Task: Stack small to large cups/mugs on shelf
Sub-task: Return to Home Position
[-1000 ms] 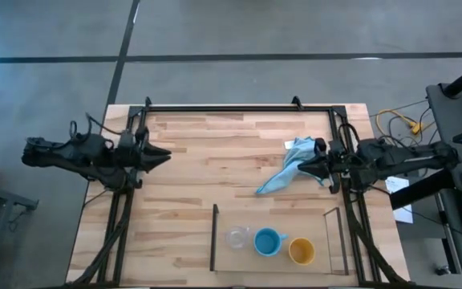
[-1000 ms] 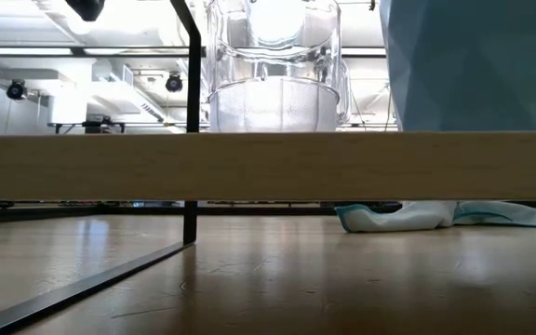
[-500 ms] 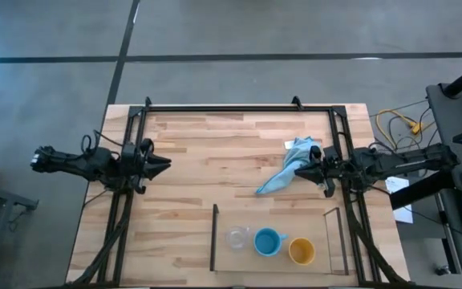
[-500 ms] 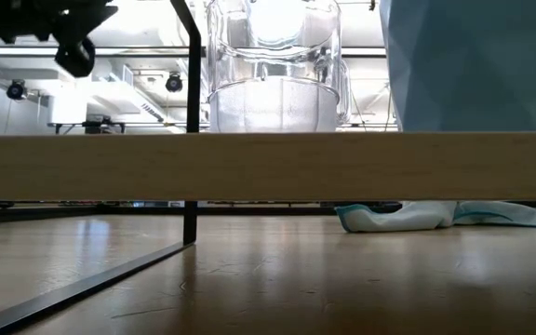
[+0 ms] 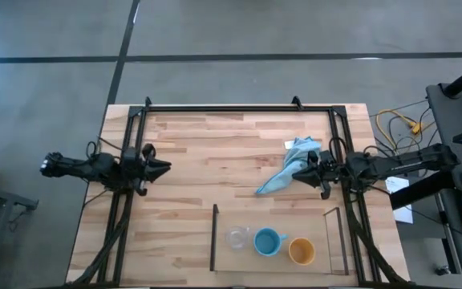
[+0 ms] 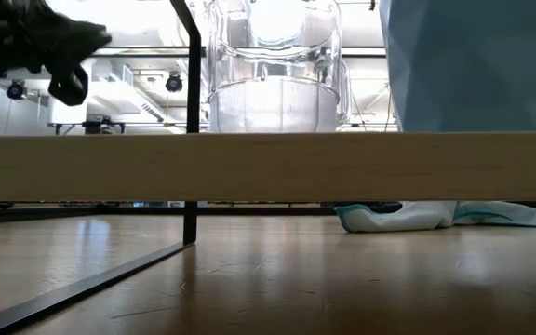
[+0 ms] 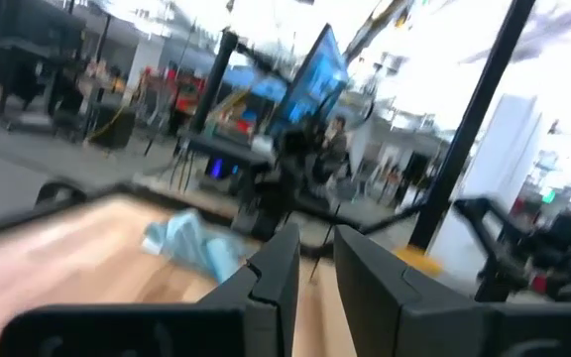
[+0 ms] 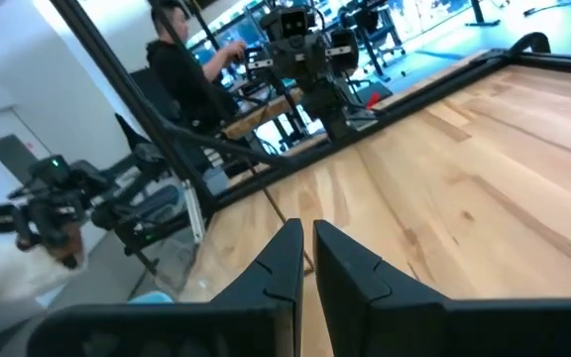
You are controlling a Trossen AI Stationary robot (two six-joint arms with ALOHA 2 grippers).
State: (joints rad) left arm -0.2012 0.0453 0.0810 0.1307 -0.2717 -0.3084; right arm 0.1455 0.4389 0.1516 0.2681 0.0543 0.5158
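Observation:
Three cups stand side by side in a row on the shelf (image 5: 215, 238) near the table's front edge: the clear cup (image 5: 237, 238), the light blue mug (image 5: 267, 242) and the yellow-orange cup (image 5: 301, 251). In the low view the clear cup (image 6: 273, 65) and the blue mug (image 6: 477, 65) stand on the shelf's wooden board (image 6: 268, 166). My left gripper (image 5: 165, 166) is slightly open and empty low over the table's left side. My right gripper (image 5: 297, 175) is shut and empty at the right, beside the light blue cloth (image 5: 291, 164).
The crumpled light blue cloth lies on the table right of centre and also shows in the low view (image 6: 435, 216). The black frame (image 5: 239, 107) runs round the tabletop. A person (image 8: 181, 69) sits beyond the table's left side. Bare wood lies between the arms.
Both arms have sunk toward the table at their own sides. My left gripper has come down into the low view's upper left. My right gripper has dropped a little toward the near edge beside the cloth. The cups and cloth have stayed still.

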